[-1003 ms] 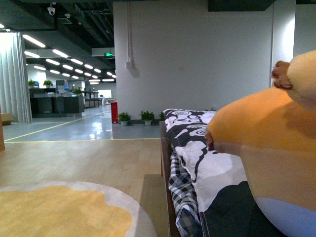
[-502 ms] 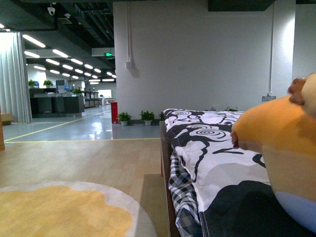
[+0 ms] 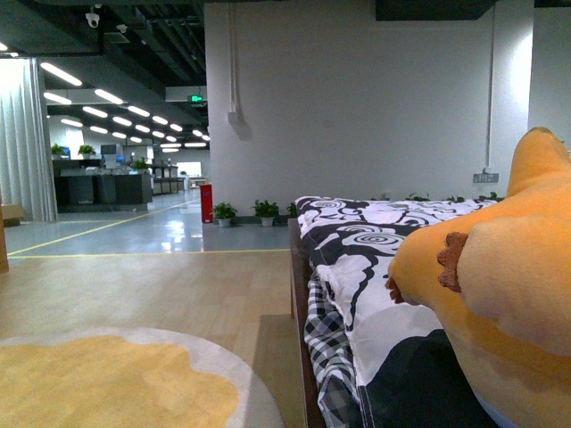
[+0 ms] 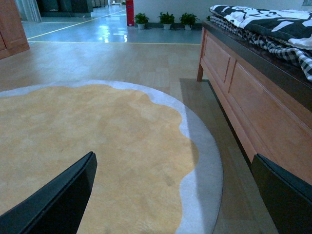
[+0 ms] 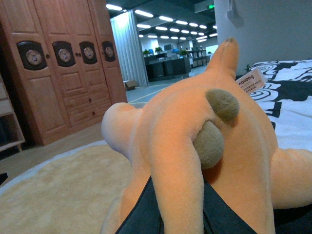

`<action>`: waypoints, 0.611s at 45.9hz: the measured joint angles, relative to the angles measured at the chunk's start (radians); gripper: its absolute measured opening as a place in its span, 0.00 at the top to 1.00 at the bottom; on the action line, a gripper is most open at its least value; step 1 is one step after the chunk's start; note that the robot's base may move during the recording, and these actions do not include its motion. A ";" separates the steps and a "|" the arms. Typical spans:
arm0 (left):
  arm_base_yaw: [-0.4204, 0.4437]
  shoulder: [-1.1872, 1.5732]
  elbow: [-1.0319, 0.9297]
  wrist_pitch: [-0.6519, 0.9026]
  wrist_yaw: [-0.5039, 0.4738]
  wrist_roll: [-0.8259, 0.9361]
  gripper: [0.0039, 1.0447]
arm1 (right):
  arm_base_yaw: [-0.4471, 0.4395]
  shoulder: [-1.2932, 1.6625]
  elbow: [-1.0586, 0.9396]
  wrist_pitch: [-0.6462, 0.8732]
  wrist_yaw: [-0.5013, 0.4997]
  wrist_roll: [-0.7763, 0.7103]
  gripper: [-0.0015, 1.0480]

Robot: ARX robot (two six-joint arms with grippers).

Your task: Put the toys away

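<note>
Right wrist view tells the most: the right tool (image 5: 178,214) is pinching one stubby limb of the orange plush toy (image 5: 195,126). Its dark fingers press on both sides of the limb, and the body of the toy rises above and ahead of the tool. Under and beyond this tool is the bed (image 3: 357,241) with black-and-white bedding. I cannot tell if the toy touches the bedding or is lifted from it.

The left tool (image 4: 173,157) is spread wide with nothing between its fingers. It hangs low over the round yellow rug (image 4: 97,146), well apart from the toy.

I judge that the step in hand is carrying the toy. The next move calls for a place to set it down. No box or basket is in view, only a wooden wardrobe (image 5: 63,73) far ahead of the right tool, doors closed.

Counted: one toy, one bed, one rug, one wardrobe, two tools.
</note>
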State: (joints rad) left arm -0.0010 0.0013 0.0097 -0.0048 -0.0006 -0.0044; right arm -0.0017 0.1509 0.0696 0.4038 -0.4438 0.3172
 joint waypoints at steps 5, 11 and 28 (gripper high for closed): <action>0.001 0.000 0.000 0.000 -0.004 0.000 0.06 | 0.002 0.000 0.000 -0.002 -0.001 0.000 0.93; 0.001 0.000 0.000 0.000 -0.002 0.000 0.06 | 0.003 0.000 -0.009 -0.004 -0.003 0.000 0.93; 0.001 0.000 0.000 0.000 0.000 0.000 0.06 | 0.003 0.000 -0.015 -0.006 -0.004 0.000 0.93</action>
State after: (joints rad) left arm -0.0002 0.0013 0.0097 -0.0048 -0.0006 -0.0040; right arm 0.0010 0.1505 0.0544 0.3973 -0.4480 0.3172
